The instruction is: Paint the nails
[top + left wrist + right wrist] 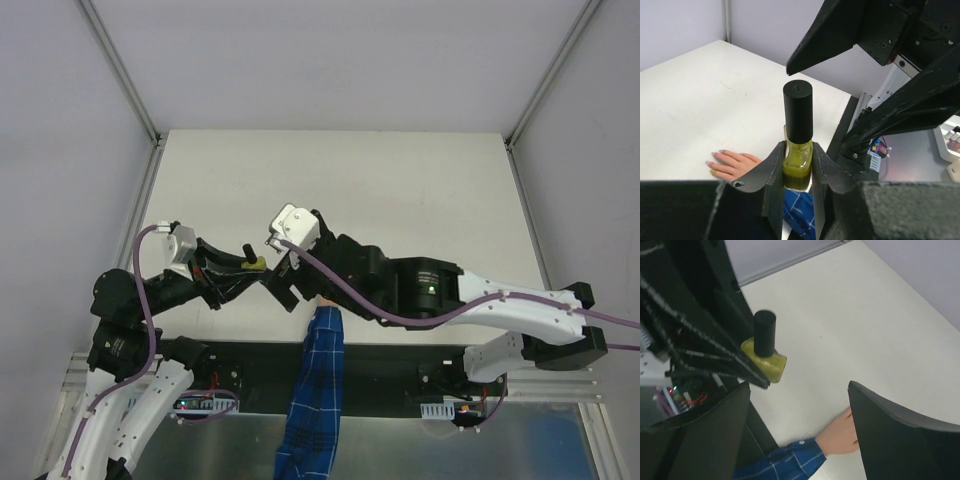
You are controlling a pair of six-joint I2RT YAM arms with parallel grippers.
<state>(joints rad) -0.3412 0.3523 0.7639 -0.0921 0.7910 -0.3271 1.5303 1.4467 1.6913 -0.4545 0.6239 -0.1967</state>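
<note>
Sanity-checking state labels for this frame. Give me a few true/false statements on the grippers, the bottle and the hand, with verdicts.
1. The left gripper is shut on the polish bottle. True.
2. The bottle's black cap is off. False: it sits on the bottle.
3. The right gripper is open and holds nothing. True.
4. The mannequin hand wears a red sleeve. False: it wears a blue plaid sleeve.
5. The mannequin hand lies on the table with the nails facing up. True.
</note>
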